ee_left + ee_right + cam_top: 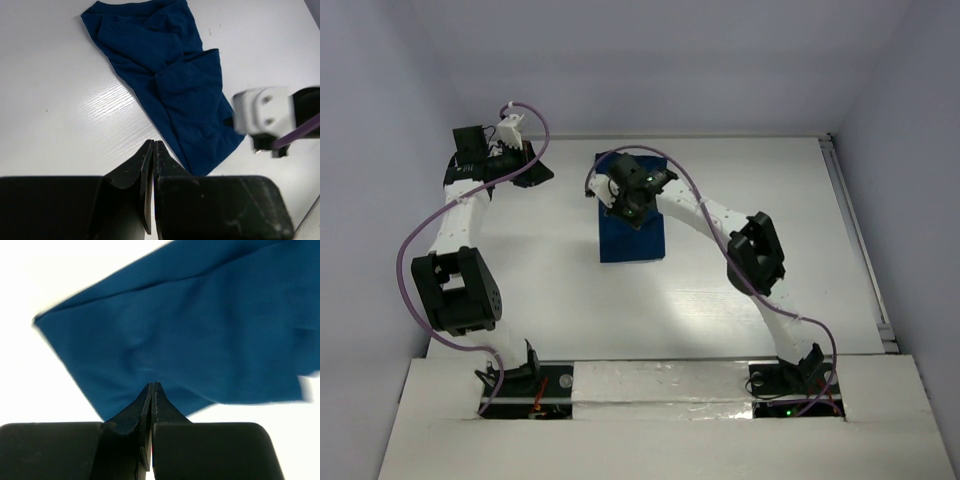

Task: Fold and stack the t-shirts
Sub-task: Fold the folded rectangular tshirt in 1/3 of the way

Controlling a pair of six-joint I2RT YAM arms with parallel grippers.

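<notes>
The dark navy t-shirt [632, 240] lies folded into a narrow rectangle at the middle of the table; no print shows. It also shows in the left wrist view [170, 85] with loose folds, and fills the right wrist view [190, 325]. My right gripper [632, 216] is over the shirt's far half. It [152, 385] is shut, with its tips down against the cloth near one edge, and I see no cloth between the fingers. My left gripper [542, 172] is at the far left, off the shirt. It [153, 143] is shut and empty above bare table beside the shirt's edge.
The white table [520, 270] has walls close on the left, back and right. A metal rail [860, 240] runs along the right edge. The right arm's wrist [265, 117] shows blurred beside the shirt in the left wrist view.
</notes>
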